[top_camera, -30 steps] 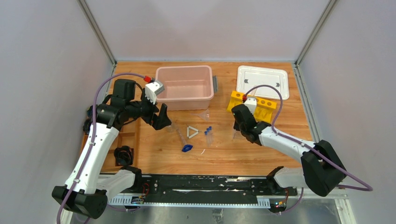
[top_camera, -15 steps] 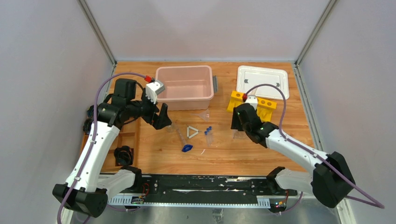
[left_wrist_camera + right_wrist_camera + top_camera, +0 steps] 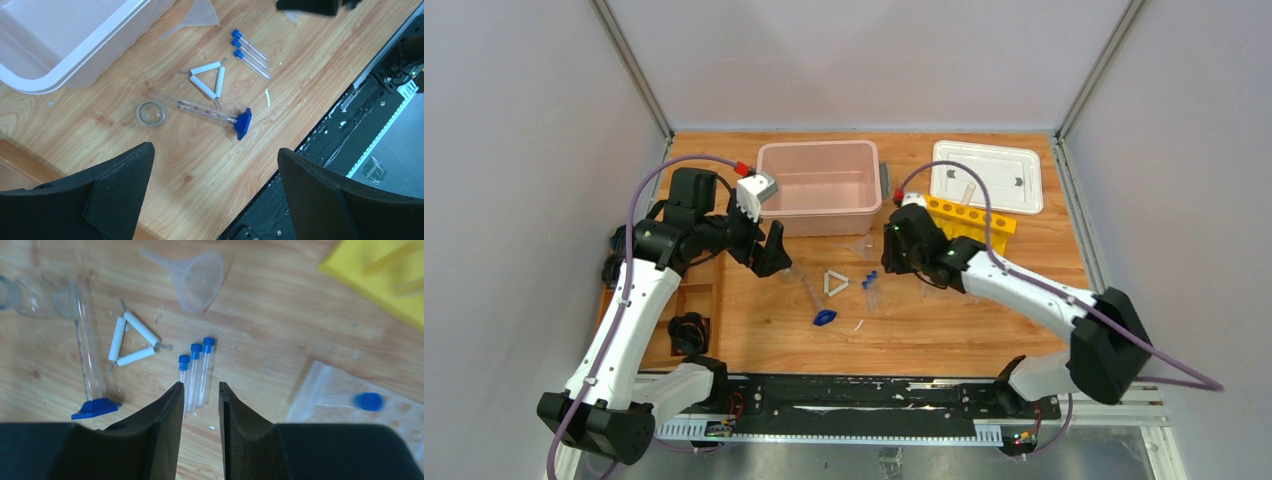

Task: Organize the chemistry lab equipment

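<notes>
Three clear tubes with blue caps (image 3: 869,285) (image 3: 250,52) (image 3: 196,370) lie side by side mid-table. Left of them lies the white triangle (image 3: 835,283) (image 3: 207,80) (image 3: 132,342). A clear graduated cylinder with a blue base and a small clear beaker (image 3: 151,112) are nearby. The funnel (image 3: 856,245) (image 3: 197,275) lies behind. The yellow rack (image 3: 969,222) stands at the right. The clear rack (image 3: 350,405) holds one blue-capped tube. My right gripper (image 3: 896,258) (image 3: 200,386) hovers just right of the tubes, jaws narrowly apart, empty. My left gripper (image 3: 774,250) (image 3: 215,150) is wide open, left of the beaker.
The pink bin (image 3: 819,185) (image 3: 60,45) stands at the back centre and the white lid (image 3: 984,175) at the back right. A recessed wooden tray (image 3: 694,295) with a black round part lies at the left edge. A black rail (image 3: 854,395) runs along the front.
My right arm has swung left from over the yellow rack to just beside the blue-capped tubes, uncovering the rack. The left arm has not moved.
</notes>
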You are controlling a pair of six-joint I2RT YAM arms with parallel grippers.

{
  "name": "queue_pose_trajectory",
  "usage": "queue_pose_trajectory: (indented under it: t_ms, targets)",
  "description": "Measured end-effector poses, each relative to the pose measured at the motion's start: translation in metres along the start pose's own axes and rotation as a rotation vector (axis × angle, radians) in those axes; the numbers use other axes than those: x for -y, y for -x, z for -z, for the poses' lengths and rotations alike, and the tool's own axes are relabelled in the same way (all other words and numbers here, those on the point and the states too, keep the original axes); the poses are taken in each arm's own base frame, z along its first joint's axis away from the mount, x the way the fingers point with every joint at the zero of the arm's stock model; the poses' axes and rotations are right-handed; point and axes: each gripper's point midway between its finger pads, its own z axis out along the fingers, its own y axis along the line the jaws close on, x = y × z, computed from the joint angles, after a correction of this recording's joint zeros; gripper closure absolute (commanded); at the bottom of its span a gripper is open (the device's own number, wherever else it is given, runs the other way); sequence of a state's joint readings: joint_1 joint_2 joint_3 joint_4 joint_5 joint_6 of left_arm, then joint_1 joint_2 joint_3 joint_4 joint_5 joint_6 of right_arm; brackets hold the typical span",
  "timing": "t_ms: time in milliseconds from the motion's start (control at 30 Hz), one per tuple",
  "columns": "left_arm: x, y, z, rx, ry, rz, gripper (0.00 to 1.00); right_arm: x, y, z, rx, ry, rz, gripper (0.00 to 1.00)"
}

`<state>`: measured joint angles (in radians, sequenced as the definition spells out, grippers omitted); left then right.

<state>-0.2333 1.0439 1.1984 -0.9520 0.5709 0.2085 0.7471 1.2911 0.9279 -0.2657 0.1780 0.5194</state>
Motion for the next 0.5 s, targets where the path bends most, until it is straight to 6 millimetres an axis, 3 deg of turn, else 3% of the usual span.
queue_pose_trajectory:
  t_ms: [167, 333, 500]
  targets:
    - [0.0, 0.0, 0.0, 0.0, 0.003, 0.003, 0.0, -0.026, -0.045, -0.035, -0.172, 0.016, 0.069, 0.66]
    - [0.0, 0.0, 0.001, 0.001, 0.006, 0.002, 0.0, -0.022, -0.071, -0.056, -0.259, -0.023, 0.09, 0.71]
    - [0.0, 0.0, 0.001, 0.003, 0.007, 0.0, 0.0, -0.019, -0.081, -0.065, -0.29, -0.047, 0.093, 0.72]
